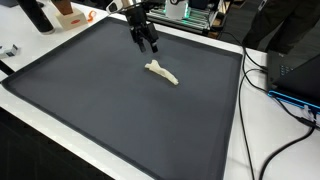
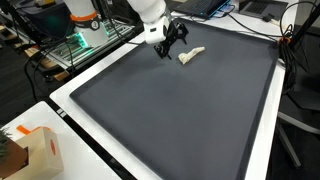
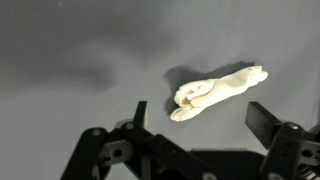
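Gaping tool [image 1: 150, 46]; crumpled, elongated white cloth [image 1: 162, 72] nearby

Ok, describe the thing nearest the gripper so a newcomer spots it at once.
A big dark grey mat fills both exterior views. Close by the open gripper lies a small, twisted cream bundle. It is the only pale thing lying on the mat.
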